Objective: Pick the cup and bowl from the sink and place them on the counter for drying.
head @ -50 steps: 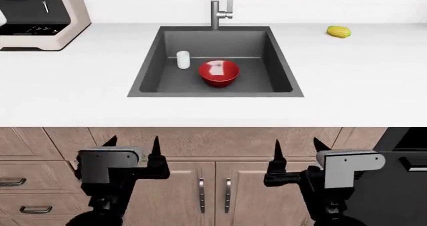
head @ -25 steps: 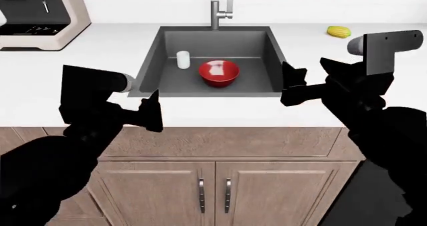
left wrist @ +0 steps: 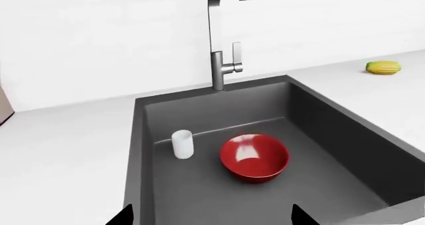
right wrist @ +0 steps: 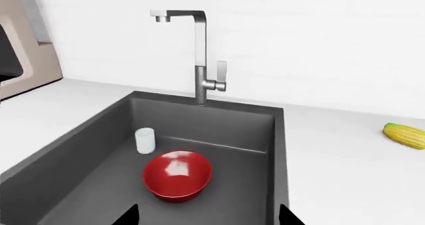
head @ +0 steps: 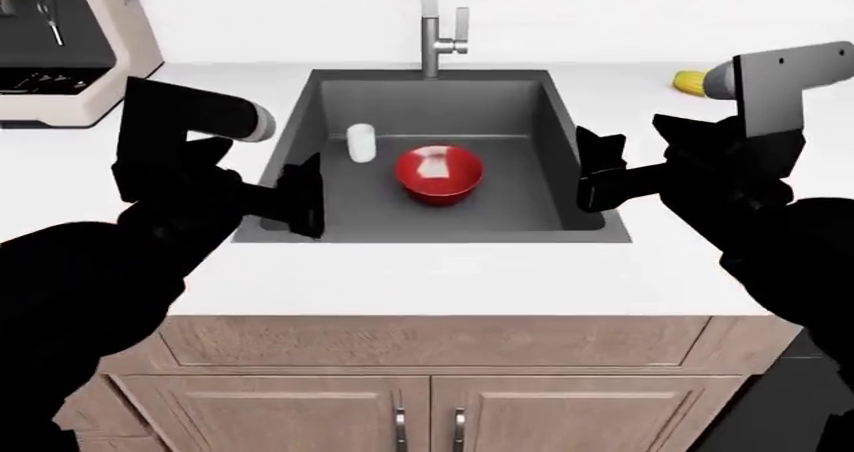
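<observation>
Left gripper [head: 304, 194]: raised from cabinet level to the sink's near-left rim; jaws spread, empty.
Right gripper [head: 598, 182]: likewise risen, at the near-right rim; jaws apart, empty.
Meaning: both arms staged for the reach; nothing lifted yet.
Bowl [head: 437, 172]: upright on the floor of the sink [head: 561, 152].
Cup [head: 360, 141]: just behind-left of the bowl, apart.
Counter [head: 441, 272]: bare at the front.
Corn cob [right wrist: 405, 135]: whole in the left wrist view, cut off at the right edge of the right one; half hidden behind the right arm from the head.

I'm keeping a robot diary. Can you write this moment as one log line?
stage: reaching | cup: upright in sink | bowl: in sink beside cup | left end effector: open, empty | right end effector: open, empty
</observation>
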{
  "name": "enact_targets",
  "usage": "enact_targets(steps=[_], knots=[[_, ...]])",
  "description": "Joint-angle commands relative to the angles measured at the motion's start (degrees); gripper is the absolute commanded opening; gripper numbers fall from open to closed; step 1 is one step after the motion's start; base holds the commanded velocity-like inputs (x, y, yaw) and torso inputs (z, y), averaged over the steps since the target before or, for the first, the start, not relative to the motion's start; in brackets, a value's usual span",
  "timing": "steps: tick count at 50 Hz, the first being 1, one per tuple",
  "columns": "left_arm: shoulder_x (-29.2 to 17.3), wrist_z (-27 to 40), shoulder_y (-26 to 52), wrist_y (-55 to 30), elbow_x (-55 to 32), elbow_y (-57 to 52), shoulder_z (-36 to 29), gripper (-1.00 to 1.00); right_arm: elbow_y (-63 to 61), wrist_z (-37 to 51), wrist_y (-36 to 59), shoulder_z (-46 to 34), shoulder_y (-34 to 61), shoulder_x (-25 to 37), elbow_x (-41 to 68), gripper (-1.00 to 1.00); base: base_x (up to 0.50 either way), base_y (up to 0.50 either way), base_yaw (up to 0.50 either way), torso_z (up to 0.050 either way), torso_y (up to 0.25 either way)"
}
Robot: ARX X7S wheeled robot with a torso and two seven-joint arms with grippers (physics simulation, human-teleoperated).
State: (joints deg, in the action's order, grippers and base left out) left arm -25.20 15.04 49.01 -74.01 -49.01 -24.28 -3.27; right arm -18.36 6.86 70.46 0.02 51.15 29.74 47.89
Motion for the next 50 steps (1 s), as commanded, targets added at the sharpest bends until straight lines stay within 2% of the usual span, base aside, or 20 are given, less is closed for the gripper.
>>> enact_targets(steps=[1, 17, 23, 40, 47, 50], knots=[[-0.5, 0.6, 1.2, -1.2, -0.9, -0.2, 0.0, 1.00, 0.1, 0.3, 1.1, -1.1, 1.0, 0.6, 0.1, 1.00, 0.44, -0.08, 0.00, 0.000, 0.000], [-1.4, 0.9, 3.0, -2.6, -2.4, 0.0, 0.6, 1.00, 0.6, 0.8, 3.5, -1.7, 2.6, 1.3, 1.4, 1.00, 0.44, -0.07, 0.00, 0.000, 0.000], [-0.9, 0.9, 3.5, -2.2, -1.7, 1.5, -1.0, 1.00, 1.2, 1.2, 5.2, -2.3, 3.7, 1.7, 1.7, 1.00, 0.40, -0.02, 0.00, 0.000, 0.003], [-2.9, 2.6, 3.6, -5.6, -4.9, 0.3, 1.6, 1.00, 0.7, 2.0, 7.0, -2.6, 4.7, 2.0, 3.3, 1.00, 0.33, 0.00, 0.00, 0.000, 0.001], [-3.2, 4.3, 5.8, -9.9, -8.2, -0.6, 3.2, 1.00, 1.1, 2.3, 7.7, -3.1, 5.9, 2.1, 3.6, 1.00, 0.33, 0.00, 0.00, 0.000, 0.000], [-3.8, 3.2, 6.0, -8.2, -7.2, 0.6, 1.8, 1.00, 1.6, 2.2, 7.3, -3.1, 6.6, 2.3, 3.4, 1.00, 0.33, 0.00, 0.00, 0.000, 0.000]])
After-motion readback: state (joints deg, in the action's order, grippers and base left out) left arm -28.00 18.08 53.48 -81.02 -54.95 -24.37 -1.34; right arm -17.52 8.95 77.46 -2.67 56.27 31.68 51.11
